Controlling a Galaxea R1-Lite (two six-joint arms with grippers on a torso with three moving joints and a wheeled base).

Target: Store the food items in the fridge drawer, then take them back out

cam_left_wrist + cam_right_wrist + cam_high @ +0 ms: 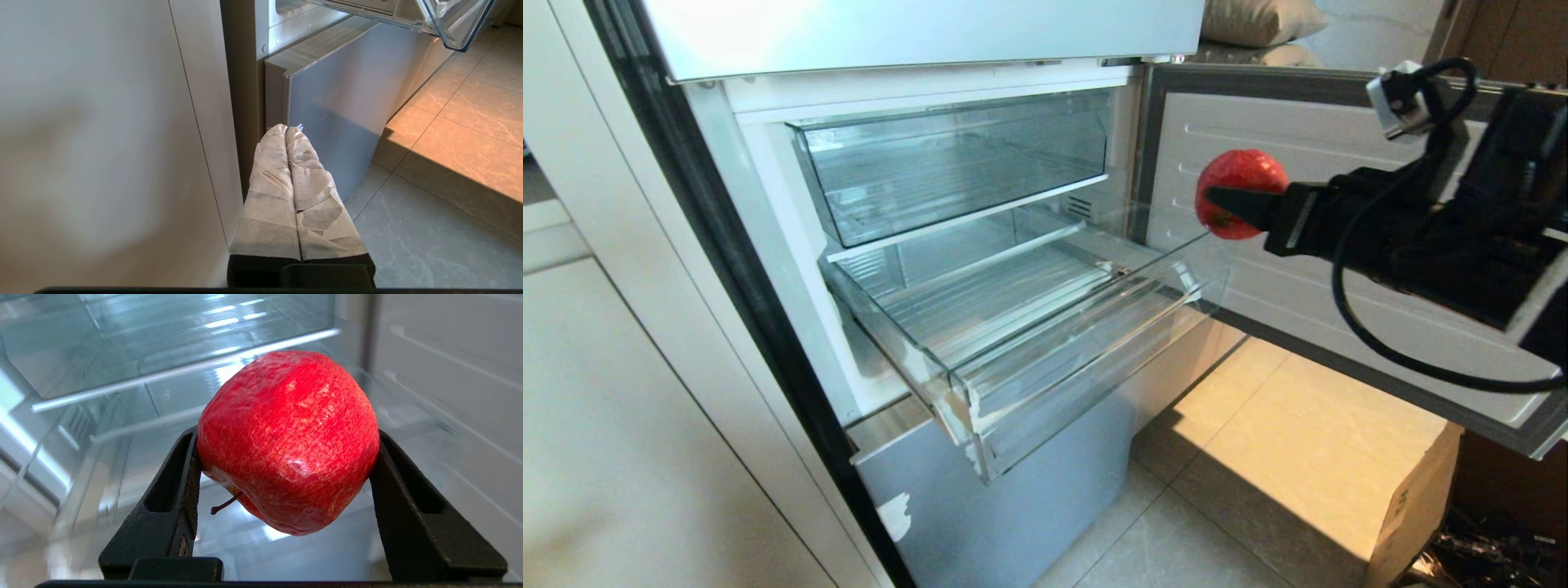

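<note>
The food item is a red apple (1241,181) with a thin stem, and my right gripper (1230,204) is shut on it, one black finger on each side. The right wrist view shows the apple (288,441) tilted, stem downward, between the fingers (184,490). It hangs in the air beside the right end of the fridge drawer (1086,359), slightly above its rim. That clear drawer is pulled out and nothing lies in it. My left gripper (286,130), wrapped in pale tape, is shut and parked low by the fridge's bottom panel, under the drawer's corner (453,24).
A shorter clear bin (947,163) sits above the drawer. The fridge door (1307,294) stands open behind my right arm. A cardboard box (1413,506) rests on the tiled floor at the right. A white cabinet panel (621,408) flanks the fridge on the left.
</note>
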